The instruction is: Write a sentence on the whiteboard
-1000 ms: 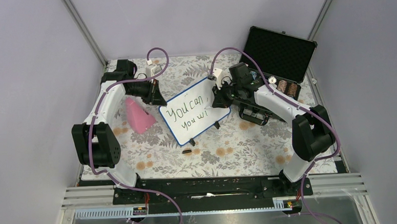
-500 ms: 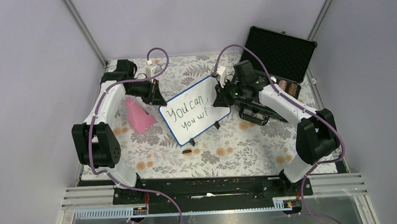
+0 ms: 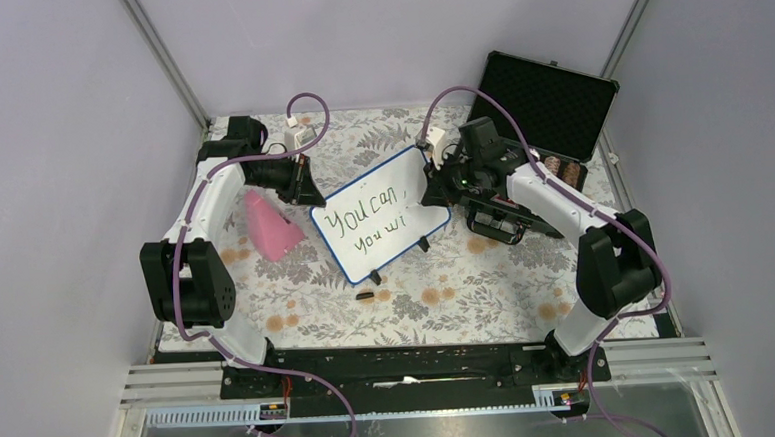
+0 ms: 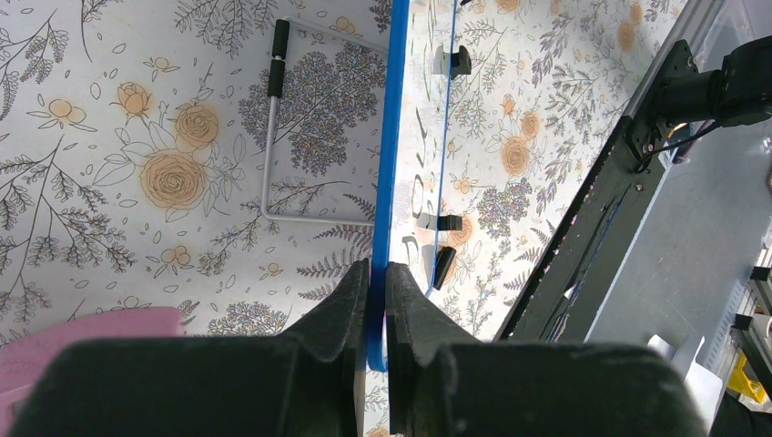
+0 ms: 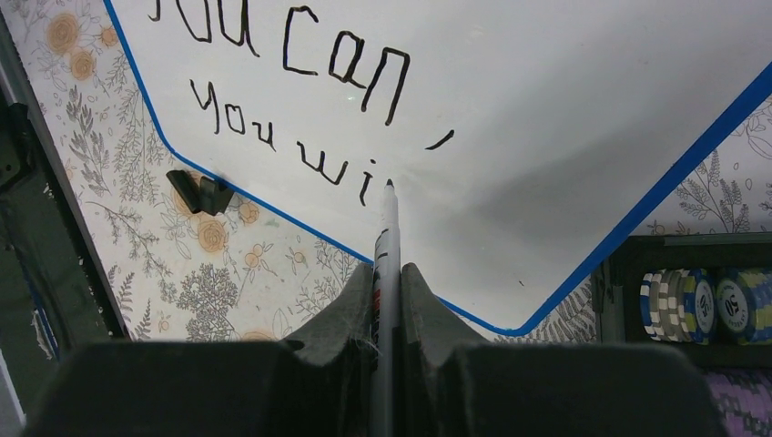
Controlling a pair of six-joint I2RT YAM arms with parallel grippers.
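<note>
Whiteboard (image 3: 381, 214) at the centre of the floral tabletop (image 3: 467, 284), propped at a tilt. The left end effector (image 4: 377, 266) is clenched on its blue frame, apparently to steady it against the pressure of writing. The right end effector (image 5: 389, 273) grasps a marker (image 5: 386, 228) with its tip at the board, just beside the last stroke. The sentence (image 5: 300, 109) reads "You can, you wi", so it looks unfinished. An open black case (image 3: 548, 100) lies at the far right and a pink wedge (image 3: 269, 225) to the left. Plain lilac walls (image 3: 59, 146) enclose the cell.
</note>
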